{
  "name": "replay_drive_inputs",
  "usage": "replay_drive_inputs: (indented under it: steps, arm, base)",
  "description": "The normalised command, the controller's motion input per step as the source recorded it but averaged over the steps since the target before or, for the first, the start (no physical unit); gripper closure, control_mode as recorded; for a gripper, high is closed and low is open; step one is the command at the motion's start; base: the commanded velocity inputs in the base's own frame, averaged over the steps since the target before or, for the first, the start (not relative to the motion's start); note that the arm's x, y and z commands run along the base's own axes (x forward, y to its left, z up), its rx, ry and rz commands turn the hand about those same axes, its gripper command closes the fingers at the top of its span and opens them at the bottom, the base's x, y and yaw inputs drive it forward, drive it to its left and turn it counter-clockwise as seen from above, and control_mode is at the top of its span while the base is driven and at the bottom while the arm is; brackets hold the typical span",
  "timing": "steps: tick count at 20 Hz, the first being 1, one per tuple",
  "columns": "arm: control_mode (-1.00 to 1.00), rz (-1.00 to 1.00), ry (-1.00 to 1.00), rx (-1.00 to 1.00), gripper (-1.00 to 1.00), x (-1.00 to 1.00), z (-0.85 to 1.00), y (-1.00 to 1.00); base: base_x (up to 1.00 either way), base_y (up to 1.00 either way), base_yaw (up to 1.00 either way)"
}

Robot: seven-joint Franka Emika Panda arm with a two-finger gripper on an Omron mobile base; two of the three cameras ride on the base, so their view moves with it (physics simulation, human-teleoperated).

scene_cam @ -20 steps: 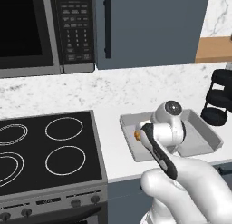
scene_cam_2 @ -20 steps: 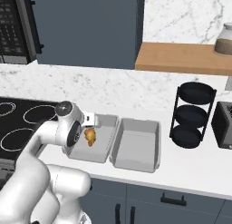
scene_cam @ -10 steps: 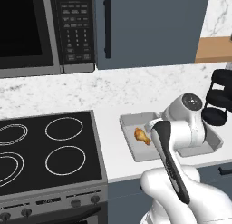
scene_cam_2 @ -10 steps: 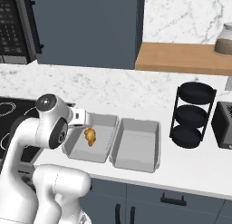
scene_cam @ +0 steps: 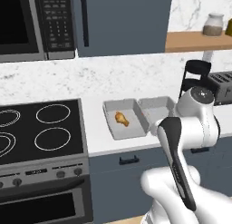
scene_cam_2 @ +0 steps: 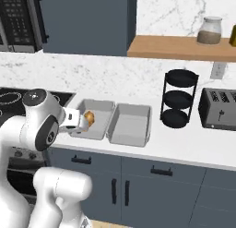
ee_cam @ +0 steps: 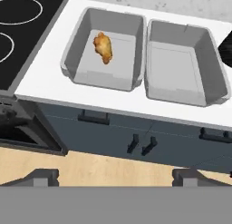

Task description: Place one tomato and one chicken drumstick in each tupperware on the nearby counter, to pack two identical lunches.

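Note:
Two light-grey tupperware stand side by side on the white counter [ee_cam: 43, 85]. The left tupperware [ee_cam: 74, 53] holds a golden-brown chicken drumstick [ee_cam: 103, 47], also seen from the left base [scene_cam: 121, 119] and from the right base [scene_cam_2: 89, 118]. The right tupperware [ee_cam: 156, 89] has nothing in it. My gripper [ee_cam: 115, 178] is open, with nothing between its fingers. It hangs out in front of the counter's edge, looking down over the cabinet fronts and both containers. The tomato is out of view.
A black cooktop [scene_cam: 41, 128] adjoins the counter on the left. A black three-tier rack [scene_cam_2: 179, 98] and a toaster [scene_cam_2: 219, 109] stand to the right of the containers. A wooden shelf [scene_cam_2: 179, 46] carries a jar. Black-handled cabinets [ee_cam: 140, 143] sit below, above a wooden floor.
The whole picture has shifted as the base backs off from the counter. My gripper has drawn away from the left tupperware, and the drumstick stays lying in it.

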Motion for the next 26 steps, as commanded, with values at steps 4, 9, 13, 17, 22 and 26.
replay_drive_inputs:
  steps: [4, 9, 13, 17, 22, 26]
  arm:
    - [1.0, 0.0, 0.0, 0.0, -1.0, 0.0, 0.0, 0.0]
    - [1.0, 0.0, 0.0, 0.0, -1.0, 0.0, 0.0, 0.0]
    - [1.0, 0.0, 0.0, 0.0, -1.0, 0.0, 0.0, 0.0]
    - [1.0, 0.0, 0.0, 0.0, -1.0, 0.0, 0.0, 0.0]
    - [1.0, 0.0, 0.0, 0.0, -1.0, 0.0, 0.0, 0.0]
    - [1.0, 0.0, 0.0, 0.0, -1.0, 0.0, 0.0, 0.0]
  base:
    - [-0.09, -1.0, -0.03]
    - [0.0, -1.0, -0.01]
    - [-0.09, -1.0, -0.01]
    - [-0.17, -1.0, -0.01]
    - [-0.75, -1.0, 0.0]
    - [-0.71, -1.0, 0.0]
